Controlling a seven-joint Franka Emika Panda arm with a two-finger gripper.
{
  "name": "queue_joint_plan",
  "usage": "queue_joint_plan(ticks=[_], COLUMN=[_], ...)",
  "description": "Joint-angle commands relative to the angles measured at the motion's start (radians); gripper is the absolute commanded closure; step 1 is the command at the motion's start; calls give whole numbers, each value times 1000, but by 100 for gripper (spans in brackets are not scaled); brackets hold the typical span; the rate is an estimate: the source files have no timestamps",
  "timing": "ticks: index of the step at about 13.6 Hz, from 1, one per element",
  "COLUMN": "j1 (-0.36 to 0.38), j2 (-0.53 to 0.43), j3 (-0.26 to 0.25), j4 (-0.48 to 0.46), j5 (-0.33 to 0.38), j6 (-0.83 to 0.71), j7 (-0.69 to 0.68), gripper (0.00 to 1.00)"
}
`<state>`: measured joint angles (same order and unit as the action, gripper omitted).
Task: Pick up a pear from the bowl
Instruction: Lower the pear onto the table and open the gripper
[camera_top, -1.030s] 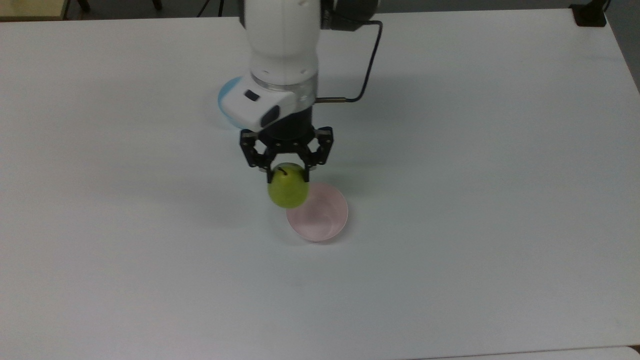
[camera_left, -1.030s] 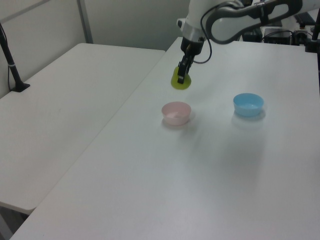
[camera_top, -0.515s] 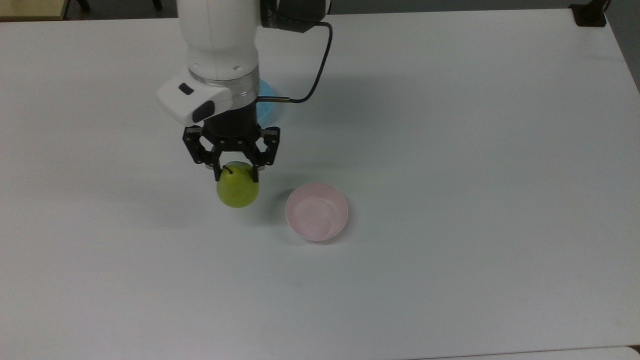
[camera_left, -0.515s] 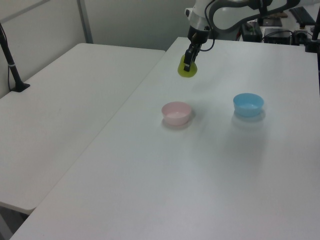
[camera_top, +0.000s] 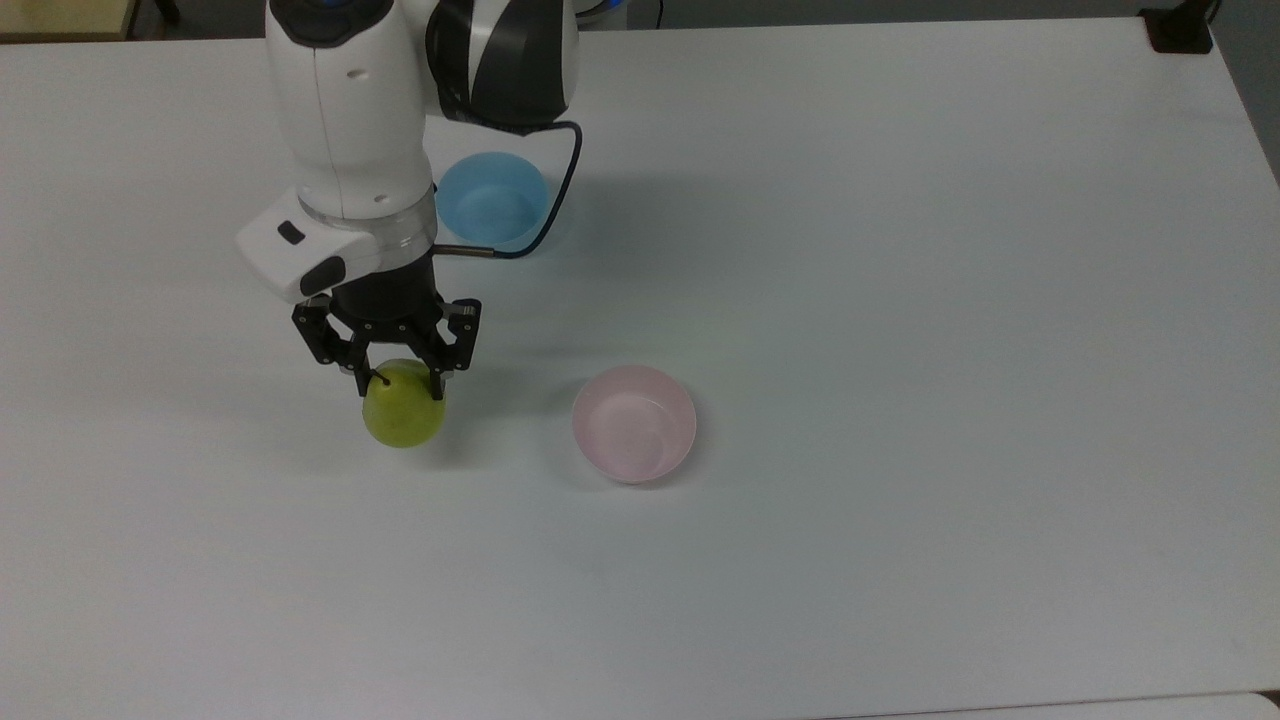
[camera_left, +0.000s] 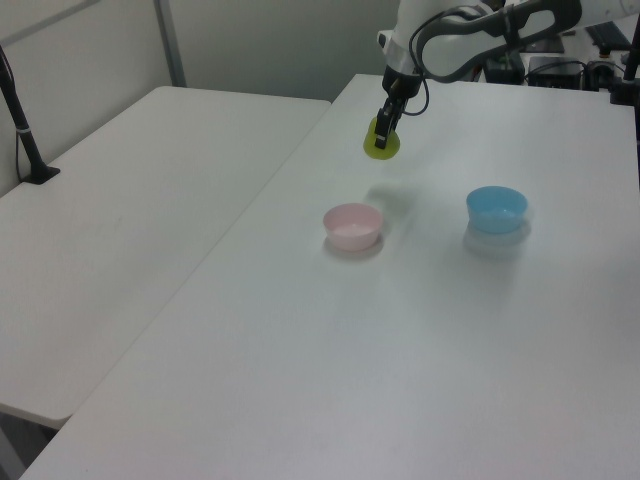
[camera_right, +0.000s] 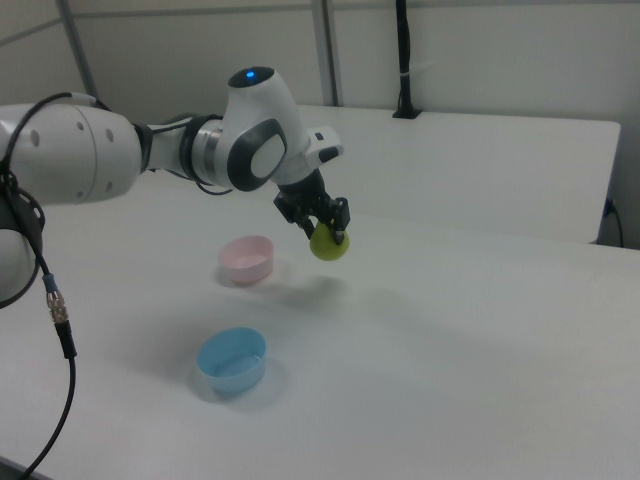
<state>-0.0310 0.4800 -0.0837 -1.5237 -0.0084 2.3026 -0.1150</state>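
Observation:
The yellow-green pear (camera_top: 404, 418) hangs in the air, with my gripper (camera_top: 403, 383) shut on its upper part near the dark stem. In the top view it is well to the left of the pale pink bowl (camera_top: 634, 423), which stands with nothing in it. From the left view the pear (camera_left: 381, 145) hangs beyond the pink bowl (camera_left: 352, 225), held by the gripper (camera_left: 381, 135). In the right view the pear (camera_right: 328, 244) is to the right of the pink bowl (camera_right: 246, 259), clear of the table, under the gripper (camera_right: 326, 231).
A light blue bowl (camera_top: 492, 201) stands on the white table (camera_top: 900, 300), just right of the forearm in the top view; the blue bowl (camera_left: 496, 209) (camera_right: 231, 361) shows in both side views. A second table (camera_left: 120, 200) adjoins. A black post (camera_right: 404, 60) stands at the back.
The arm has carried the pear steadily toward the top view's left, away from above the pink bowl's rim. The blue bowl, hidden by the arm before, is now uncovered.

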Motion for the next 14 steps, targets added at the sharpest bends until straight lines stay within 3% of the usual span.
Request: queue_joint_plan(ticks=[1, 6, 8, 9, 10, 12, 14], j1=[-4, -4, -4, -4, -4, -3, 5], j2=[44, 107, 111, 118, 117, 103, 53], j3=[1, 1, -1, -1, 1, -1, -1], j4=[-7, -9, -10, -10, -12, -12, -38], j5=[-9, -9, -9, -9, -9, -9, -9], j6=[75, 164, 175, 175, 175, 166, 159], j7=[-20, -18, -18, -20, -18, -9, 6], gripper=[63, 59, 52, 47, 33, 15, 8])
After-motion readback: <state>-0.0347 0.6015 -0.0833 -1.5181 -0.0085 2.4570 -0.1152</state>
